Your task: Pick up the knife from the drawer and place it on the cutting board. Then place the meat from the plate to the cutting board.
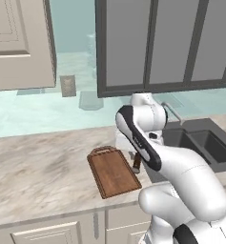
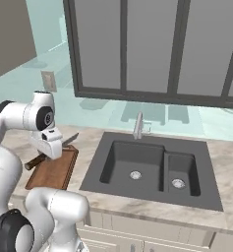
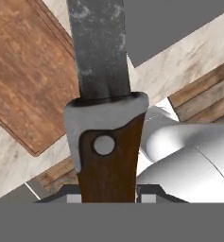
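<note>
Gripping the knife by its brown handle, the gripper has its jaws pinched on the wood just behind the grey bolster, blade pointing away from the hand. In the right base view the knife hangs tilted across the far part of the board, handle end lower and to the left, blade tip raised toward the sink. The left base view shows the handle just beside the board's right edge, over the counter rather than squarely over the wood.

The risk, as I judge it, is placement. Released here, the knife would probably land half off the board, or tip onto the counter, since much of it seems to overhang the rim. The tilt adds trouble: dropped from a height at this angle, one end would strike first and the knife could bounce or slide toward the sink. A grip so near the bolster might also let the blade swing while the arm moves. Neither meat nor plate can be made out here.
</note>
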Tool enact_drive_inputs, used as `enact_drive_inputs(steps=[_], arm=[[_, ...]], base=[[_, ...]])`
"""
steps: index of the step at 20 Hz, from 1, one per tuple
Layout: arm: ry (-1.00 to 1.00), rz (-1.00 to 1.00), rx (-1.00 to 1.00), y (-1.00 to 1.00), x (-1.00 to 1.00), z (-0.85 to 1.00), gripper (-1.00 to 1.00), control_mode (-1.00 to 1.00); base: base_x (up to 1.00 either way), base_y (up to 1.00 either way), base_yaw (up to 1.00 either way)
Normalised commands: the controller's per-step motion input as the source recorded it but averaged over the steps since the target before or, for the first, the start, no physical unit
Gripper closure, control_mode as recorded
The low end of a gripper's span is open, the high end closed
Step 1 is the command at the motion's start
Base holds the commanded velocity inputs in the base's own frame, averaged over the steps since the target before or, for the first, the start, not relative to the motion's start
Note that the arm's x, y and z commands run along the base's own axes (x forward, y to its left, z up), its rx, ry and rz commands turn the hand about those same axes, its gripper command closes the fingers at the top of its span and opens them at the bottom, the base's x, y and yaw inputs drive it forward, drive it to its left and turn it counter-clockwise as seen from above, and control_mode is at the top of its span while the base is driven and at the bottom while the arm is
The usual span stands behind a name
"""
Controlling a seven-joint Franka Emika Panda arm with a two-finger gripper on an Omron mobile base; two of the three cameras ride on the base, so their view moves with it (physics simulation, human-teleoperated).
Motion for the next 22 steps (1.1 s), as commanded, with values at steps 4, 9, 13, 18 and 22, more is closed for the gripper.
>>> enact_drive_inputs(steps=[4,9,13,18,22], arm=[[0.12,0.25,0.00,0.11,0.26,-0.42,1.00,-1.00],[0.01,0.30,-0.03,0.04,0.13,-0.41,1.00,-1.00],[0.00,0.22,0.00,0.05,0.17,-0.36,1.00,-1.00],[-0.03,0.06,0.02,0.00,0.12,-0.27,1.00,-1.00],[0.00,0.03,0.06,0.00,0.07,-0.24,1.00,-1.00]], base=[[0.00,0.00,0.00],[0.00,0.00,0.00],[0.00,0.00,0.00],[0.00,0.00,0.00],[0.00,0.00,0.00]])
